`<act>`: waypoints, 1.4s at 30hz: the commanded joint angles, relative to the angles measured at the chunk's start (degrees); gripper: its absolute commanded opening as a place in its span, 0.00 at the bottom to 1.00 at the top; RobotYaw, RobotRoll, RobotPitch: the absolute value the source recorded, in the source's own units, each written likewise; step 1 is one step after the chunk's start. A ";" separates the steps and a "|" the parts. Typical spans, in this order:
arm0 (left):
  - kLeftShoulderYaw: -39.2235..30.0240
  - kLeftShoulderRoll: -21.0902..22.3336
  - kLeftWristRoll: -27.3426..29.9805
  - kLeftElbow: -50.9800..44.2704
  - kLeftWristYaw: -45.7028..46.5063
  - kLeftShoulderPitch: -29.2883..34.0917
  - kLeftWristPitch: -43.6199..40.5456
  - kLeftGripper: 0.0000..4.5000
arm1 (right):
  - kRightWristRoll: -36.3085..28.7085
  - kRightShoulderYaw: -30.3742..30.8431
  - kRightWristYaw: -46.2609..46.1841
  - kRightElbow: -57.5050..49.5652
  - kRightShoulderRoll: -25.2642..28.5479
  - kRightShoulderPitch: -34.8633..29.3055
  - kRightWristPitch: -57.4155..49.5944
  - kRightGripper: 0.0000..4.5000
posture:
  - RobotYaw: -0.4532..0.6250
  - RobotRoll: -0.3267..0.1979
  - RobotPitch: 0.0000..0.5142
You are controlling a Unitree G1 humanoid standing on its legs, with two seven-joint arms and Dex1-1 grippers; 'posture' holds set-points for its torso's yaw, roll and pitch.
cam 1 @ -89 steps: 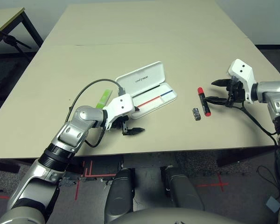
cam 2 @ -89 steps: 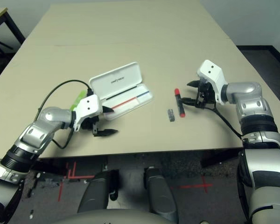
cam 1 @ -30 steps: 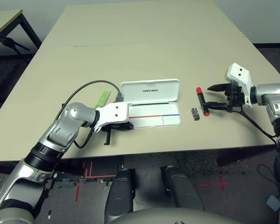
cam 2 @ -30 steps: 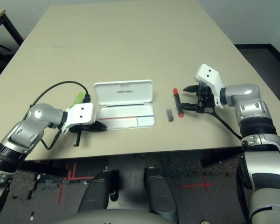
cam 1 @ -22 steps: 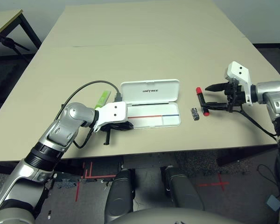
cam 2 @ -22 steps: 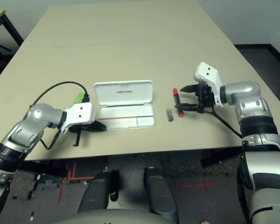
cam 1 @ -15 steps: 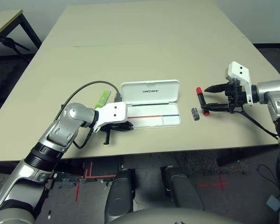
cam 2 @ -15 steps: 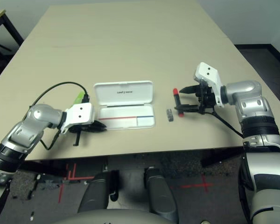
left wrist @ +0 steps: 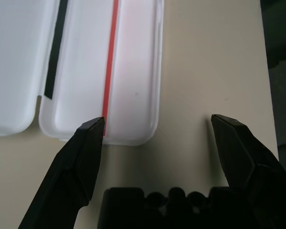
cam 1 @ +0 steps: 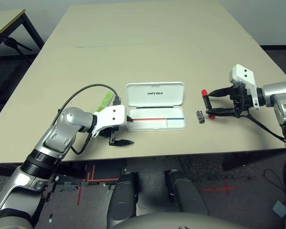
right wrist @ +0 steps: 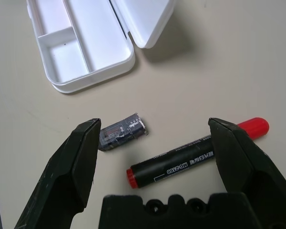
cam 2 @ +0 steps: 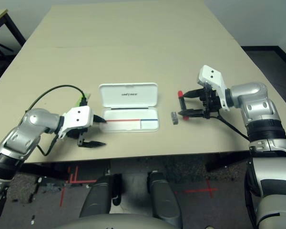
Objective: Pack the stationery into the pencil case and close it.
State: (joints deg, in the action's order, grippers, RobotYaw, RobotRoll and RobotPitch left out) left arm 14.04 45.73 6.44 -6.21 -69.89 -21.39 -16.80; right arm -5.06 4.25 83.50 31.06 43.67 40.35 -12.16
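Case (cam 1: 155,106): white, lid open, mid-table near front edge | highlighter (cam 1: 105,100): green, left of case, on table | marker (right wrist: 195,158) and grey block (right wrist: 122,131): right of case, loose | left gripper (cam 1: 123,130): fingers spread, empty, at case's left end | right gripper (cam 1: 209,102): fingers spread, straddling marker

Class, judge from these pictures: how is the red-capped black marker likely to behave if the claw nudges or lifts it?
The marker has a round barrel lying flat on the table, so a sideways nudge would probably roll it. It looks stiff and light, likely easy to lift. Its smooth plastic might slip between the right claw's open fingers.
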 commanded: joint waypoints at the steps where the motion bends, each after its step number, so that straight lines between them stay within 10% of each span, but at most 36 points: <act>1: -3.08 1.16 1.84 -1.43 0.60 1.45 0.49 1.00 | -2.55 -0.78 0.59 -3.77 1.03 -1.48 -2.94 1.00 | 0.39 0.62 0.23; 23: -13.26 4.91 10.07 -8.90 1.75 2.33 -1.33 1.00 | -11.68 -11.19 -33.93 -38.17 4.09 -7.75 -53.03 1.00 | 0.34 0.62 0.29; 42: -13.06 5.18 10.64 -10.15 1.82 -0.44 -1.39 1.00 | -7.22 -18.72 -66.28 -39.24 -16.62 2.41 -80.34 1.00 | 0.36 0.62 0.29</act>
State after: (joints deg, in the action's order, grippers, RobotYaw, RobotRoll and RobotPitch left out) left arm 0.90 50.21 16.65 -15.11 -68.26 -22.34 -17.82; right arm -12.16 -14.29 18.75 -7.32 27.43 42.70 -91.27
